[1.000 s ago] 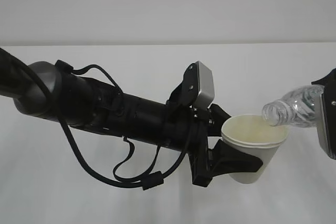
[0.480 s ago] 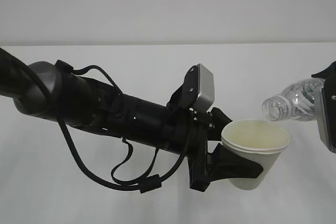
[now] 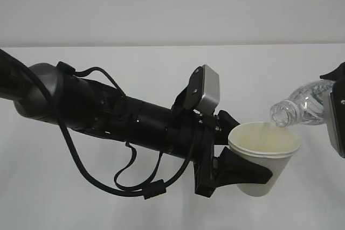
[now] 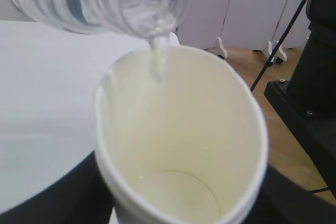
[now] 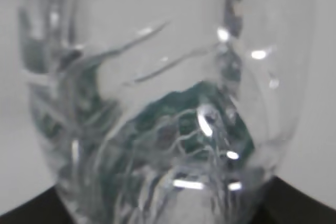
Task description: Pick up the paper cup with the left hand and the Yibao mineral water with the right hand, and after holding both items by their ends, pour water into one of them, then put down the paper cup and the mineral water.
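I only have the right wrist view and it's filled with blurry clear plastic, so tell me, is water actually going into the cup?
Observer: Yes. In the left wrist view a thin stream falls from the Yibao mineral water into the paper cup.
Operator: Is the mouth over the cup?
Observer: In the exterior view the bottle mouth sits just above the cup's far rim, tilted down.
Operator: Is the cup held firmly?
Observer: The left hand is clamped around the cup's lower half, and the cup leans slightly toward the bottle.
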Controlling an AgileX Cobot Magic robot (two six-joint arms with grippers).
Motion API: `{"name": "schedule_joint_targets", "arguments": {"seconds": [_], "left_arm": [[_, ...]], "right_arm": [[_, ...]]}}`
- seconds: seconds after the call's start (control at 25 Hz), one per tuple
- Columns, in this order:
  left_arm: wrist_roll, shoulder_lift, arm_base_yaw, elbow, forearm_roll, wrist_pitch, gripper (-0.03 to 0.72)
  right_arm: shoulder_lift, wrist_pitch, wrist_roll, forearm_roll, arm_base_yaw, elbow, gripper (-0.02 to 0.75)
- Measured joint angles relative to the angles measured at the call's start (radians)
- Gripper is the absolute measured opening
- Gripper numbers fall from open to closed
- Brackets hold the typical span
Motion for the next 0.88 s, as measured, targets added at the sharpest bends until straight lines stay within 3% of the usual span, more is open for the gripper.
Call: {"name": "schedule_joint_targets", "arguments": {"seconds": [0.88], "left_arm": [[-0.006,0.0,0.0,0.0,0.0,-0.014,0.446]], "right_arm": [[0.0,0.0,-0.002,-0.036,0.0,0.0,0.409]]}}
